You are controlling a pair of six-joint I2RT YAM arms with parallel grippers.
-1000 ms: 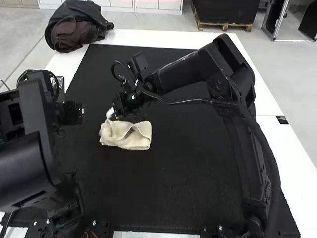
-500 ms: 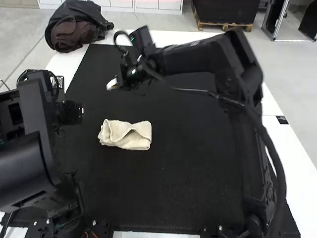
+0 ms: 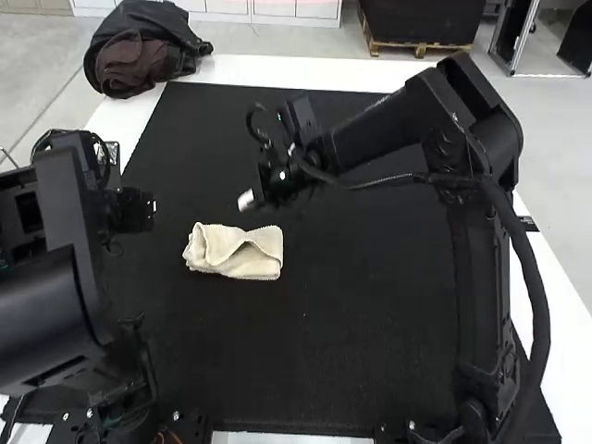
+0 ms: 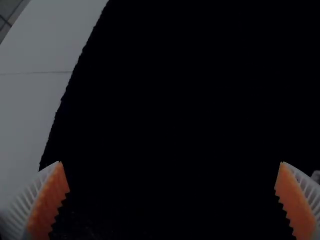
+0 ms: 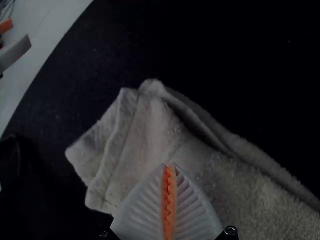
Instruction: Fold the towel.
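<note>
The cream towel (image 3: 242,263) lies folded into a small, rumpled rectangle, with a loose raised fold along its far side. Just beyond that side and above the mat is my right gripper (image 3: 246,200). Seen from the right wrist, the towel (image 5: 150,135) has layered edges, and the right gripper (image 5: 169,166) is over it with its pads pressed together and no cloth between them. My left gripper (image 3: 139,211) stays off to the towel's left, apart from it. In the left wrist view, the left gripper (image 4: 171,162) is wide open above bare mat.
A black mat (image 3: 370,314) covers most of the white table (image 3: 245,69). A dark bag with brown cloth (image 3: 139,55) sits at the far left corner. The right arm spans the table's right side.
My right gripper has risen off the towel's left end, swung away toward the far side, then come back rightward and nearer. The left arm keeps still, and the towel has barely shifted.
</note>
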